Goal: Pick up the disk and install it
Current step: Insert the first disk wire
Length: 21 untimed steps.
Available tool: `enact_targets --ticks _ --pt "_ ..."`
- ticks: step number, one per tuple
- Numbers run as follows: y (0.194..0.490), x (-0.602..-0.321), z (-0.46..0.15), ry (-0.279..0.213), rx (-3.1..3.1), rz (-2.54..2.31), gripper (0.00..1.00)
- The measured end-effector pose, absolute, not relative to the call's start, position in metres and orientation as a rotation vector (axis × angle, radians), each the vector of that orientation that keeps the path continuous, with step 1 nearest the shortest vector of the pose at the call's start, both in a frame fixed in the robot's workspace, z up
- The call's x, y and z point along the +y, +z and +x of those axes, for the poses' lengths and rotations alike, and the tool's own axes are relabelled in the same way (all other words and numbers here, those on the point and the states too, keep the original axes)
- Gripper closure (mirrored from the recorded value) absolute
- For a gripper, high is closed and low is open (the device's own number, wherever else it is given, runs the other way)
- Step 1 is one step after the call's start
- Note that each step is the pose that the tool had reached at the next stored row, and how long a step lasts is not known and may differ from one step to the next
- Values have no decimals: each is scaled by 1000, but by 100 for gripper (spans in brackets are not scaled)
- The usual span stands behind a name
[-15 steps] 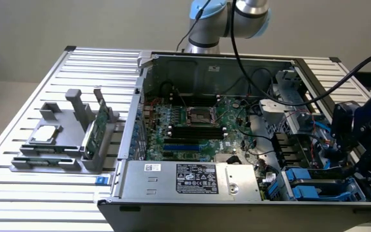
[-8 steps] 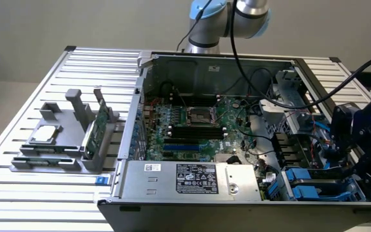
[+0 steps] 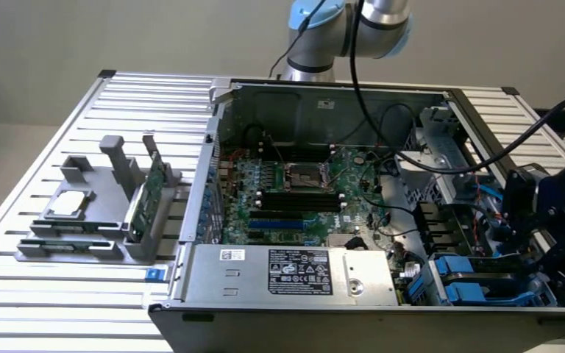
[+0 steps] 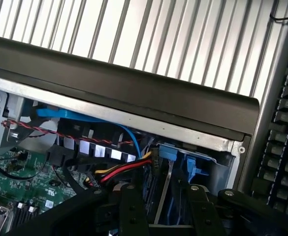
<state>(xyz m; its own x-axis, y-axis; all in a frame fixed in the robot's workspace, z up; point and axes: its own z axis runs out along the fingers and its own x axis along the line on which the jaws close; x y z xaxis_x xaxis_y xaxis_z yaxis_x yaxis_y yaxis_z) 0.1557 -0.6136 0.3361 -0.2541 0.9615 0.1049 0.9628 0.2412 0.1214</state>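
Two black fingers (image 4: 129, 206) of my gripper (image 4: 163, 209) stood part open around the disk (image 4: 164, 189), edge-on, blue-railed, low in the open computer case (image 3: 263, 99) at its drive-bay corner. Power supply label (image 3: 300, 271) unreadable. Red-yellow cables (image 4: 121, 171) crowded alongside; parts holder (image 3: 96, 220) sat outside on the slatted table (image 3: 47, 294).
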Motion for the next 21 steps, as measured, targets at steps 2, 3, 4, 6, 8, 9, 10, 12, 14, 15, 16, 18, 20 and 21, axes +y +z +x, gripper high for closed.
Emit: enact_targets --ticks 2,3,4,6,8,9,10,12,14,15,16,18,20,21 --pt "336 -614 156 -258 -2481 -1888 63" --pt "336 -614 157 -259 -2486 -1878 63" --pt "336 -614 157 -260 -2492 -1869 63" --pt "335 -614 158 -261 -2503 -1851 63" --pt "335 -614 158 -261 -2512 -1837 63" --pt "335 -614 158 -261 -2516 -1831 63" --pt "335 -614 158 -261 -2519 -1827 65" --pt "335 -614 158 -261 -2522 -1821 71" --pt "335 -614 158 -261 -2523 -1820 78" --pt "335 -614 158 -261 -2523 -1820 78" --pt "335 -614 158 -261 -2523 -1820 78" --pt "335 -614 158 -261 -2523 -1820 81" --pt "336 -614 158 -261 -2523 -1820 84" --pt "336 -614 158 -261 -2523 -1819 84"
